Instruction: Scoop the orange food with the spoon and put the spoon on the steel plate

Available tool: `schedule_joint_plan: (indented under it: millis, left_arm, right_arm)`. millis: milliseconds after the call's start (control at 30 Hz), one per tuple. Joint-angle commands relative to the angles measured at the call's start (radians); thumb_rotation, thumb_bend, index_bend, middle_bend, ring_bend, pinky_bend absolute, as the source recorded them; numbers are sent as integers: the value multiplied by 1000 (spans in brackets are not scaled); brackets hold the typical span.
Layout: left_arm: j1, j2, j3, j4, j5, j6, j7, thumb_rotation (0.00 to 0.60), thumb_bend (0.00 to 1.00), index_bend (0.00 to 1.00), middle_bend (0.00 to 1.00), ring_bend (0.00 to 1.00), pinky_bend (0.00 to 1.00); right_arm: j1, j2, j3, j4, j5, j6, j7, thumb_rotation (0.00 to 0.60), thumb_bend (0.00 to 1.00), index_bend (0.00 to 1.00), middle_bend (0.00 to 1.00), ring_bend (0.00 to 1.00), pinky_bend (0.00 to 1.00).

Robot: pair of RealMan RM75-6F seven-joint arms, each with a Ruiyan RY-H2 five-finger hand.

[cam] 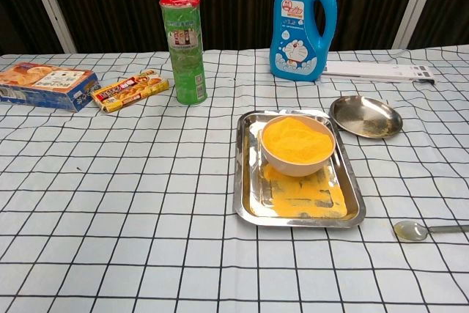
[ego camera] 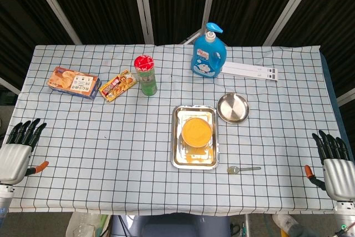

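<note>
spoon untouched near counter's front edge, right of the tray with the orange food bowl. both hands empty, fingers apart. right hand should pinch the handle, bowl level.

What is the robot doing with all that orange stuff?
Nothing is being handled yet. The left hand and right hand hover open at the sides of the table, holding nothing. The small metal spoon lies on the checked cloth beside the rectangular steel tray, which holds a bowl of orange food. The round steel plate sits empty behind it.
</note>
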Motion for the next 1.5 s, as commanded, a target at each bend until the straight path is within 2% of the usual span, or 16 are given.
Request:
schedule_joint_plan:
  millis: [33,233,533,900,1233,1500]
  left_arm:
    - [0,0,0,0,0,1,-1,600,0,0,0,0,0]
    - [2,0,1,0,4,7,1,600,0,0,0,0,0]
    - [16,7,12,-9,33,40,-32,600,0,0,0,0,0]
    - [52,31,57,-35,86,76,-36,600,0,0,0,0,0]
    - [45,32,51,-35,75,56,-46,600,0,0,0,0,0]
    - [43,32,50,-36,73,50,-46,600,0,0,0,0,0]
  right_arm:
    - [0,0,0,0,-2,1,2,600,405,0,0,0,0]
    - [5,-7,-9,-9,-26,-2,2,600,405,6,0,0,0]
    - [53,-48,-59,-48,-64,-120,-102,600,405,211,0,0,0]
    - [94,-149,-64,-33,-29,-209,-221,600,405,381,41,0,0]
    - [135,-259,-35,51,2,-251,-275,600,405,452,79,0,0]
    - [156,-303,-21,103,45,-288,-297,600,405,457,80,0,0]
